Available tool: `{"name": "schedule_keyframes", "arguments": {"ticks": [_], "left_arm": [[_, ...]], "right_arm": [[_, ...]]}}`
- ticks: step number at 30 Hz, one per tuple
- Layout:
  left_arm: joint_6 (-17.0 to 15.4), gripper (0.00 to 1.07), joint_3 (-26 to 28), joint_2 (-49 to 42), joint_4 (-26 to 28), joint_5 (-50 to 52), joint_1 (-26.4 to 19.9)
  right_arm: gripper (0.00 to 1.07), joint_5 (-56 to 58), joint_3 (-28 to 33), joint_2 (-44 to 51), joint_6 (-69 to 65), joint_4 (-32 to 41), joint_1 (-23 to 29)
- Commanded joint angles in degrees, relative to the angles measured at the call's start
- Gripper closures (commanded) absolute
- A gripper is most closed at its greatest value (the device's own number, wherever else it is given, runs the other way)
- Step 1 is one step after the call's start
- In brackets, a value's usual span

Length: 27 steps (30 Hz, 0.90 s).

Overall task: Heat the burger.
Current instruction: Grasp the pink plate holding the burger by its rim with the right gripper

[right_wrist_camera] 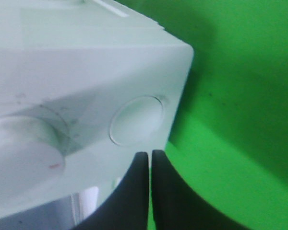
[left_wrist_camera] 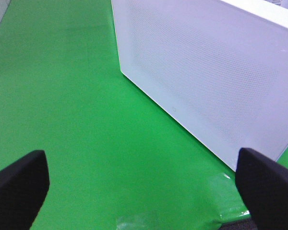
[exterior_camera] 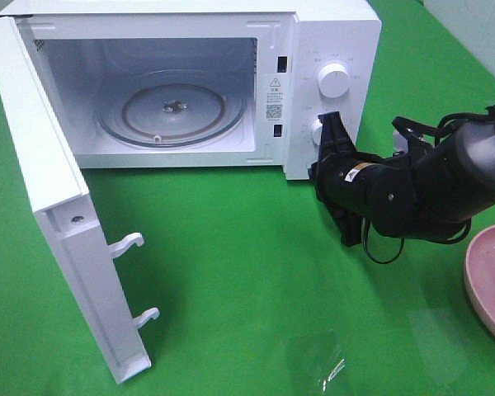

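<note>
The burger is out of view. The white microwave (exterior_camera: 330,33) stands at the back with its door (exterior_camera: 58,214) swung wide open to the left, and the glass turntable (exterior_camera: 172,107) inside is bare. My right gripper (exterior_camera: 327,124) is shut and empty, its tips at the lower part of the control panel. In the right wrist view the right gripper (right_wrist_camera: 150,155) sits just beside a round button (right_wrist_camera: 137,120) near the panel's corner. The left gripper (left_wrist_camera: 141,184) is open over the green cloth, holding nothing, and faces the door's outer side (left_wrist_camera: 206,72).
A pink plate (exterior_camera: 491,280) lies at the right edge. The upper knob (exterior_camera: 333,80) is in plain sight; the lower knob (exterior_camera: 317,132) is partly behind my right gripper. A clear plastic scrap (exterior_camera: 322,363) lies near the front. Two door latch hooks (exterior_camera: 128,243) jut out.
</note>
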<state>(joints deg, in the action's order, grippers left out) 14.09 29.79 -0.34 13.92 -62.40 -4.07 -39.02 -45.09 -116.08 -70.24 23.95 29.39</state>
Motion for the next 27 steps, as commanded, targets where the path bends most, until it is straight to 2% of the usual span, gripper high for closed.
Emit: {"name": "schedule_keyframes", "arguments": {"ticks": [1, 7, 8, 15, 24, 26, 27], "left_arm": [[-0.23, 0.09, -0.11, -0.97, 0.00, 0.86, 0.11], [-0.23, 0.09, -0.11, -0.97, 0.00, 0.86, 0.11], [-0.23, 0.09, -0.11, -0.97, 0.00, 0.86, 0.11], [-0.23, 0.09, -0.11, -0.97, 0.00, 0.86, 0.11], [-0.23, 0.09, -0.11, -0.97, 0.00, 0.86, 0.11], [-0.23, 0.09, -0.11, -0.97, 0.00, 0.86, 0.11], [-0.23, 0.09, -0.11, -0.97, 0.00, 0.86, 0.11]], "right_arm": [[1.05, 4.13, 0.74, 2.01, 3.04, -2.29, 0.11], [1.04, 9.40, 1.66, 6.07, 8.88, -6.76, 0.11], [1.03, 13.29, 1.66, 8.94, 13.29, -9.40, 0.11], [1.02, 24.64, 1.66, 14.84, 24.47, -15.76, 0.11], [1.00, 37.01, 1.66, 20.34, 34.89, -20.51, 0.11], [0.99, 44.46, 1.66, 23.32, 38.62, -23.38, 0.11], [0.99, 44.46, 1.66, 23.32, 38.62, -23.38, 0.11]]}}
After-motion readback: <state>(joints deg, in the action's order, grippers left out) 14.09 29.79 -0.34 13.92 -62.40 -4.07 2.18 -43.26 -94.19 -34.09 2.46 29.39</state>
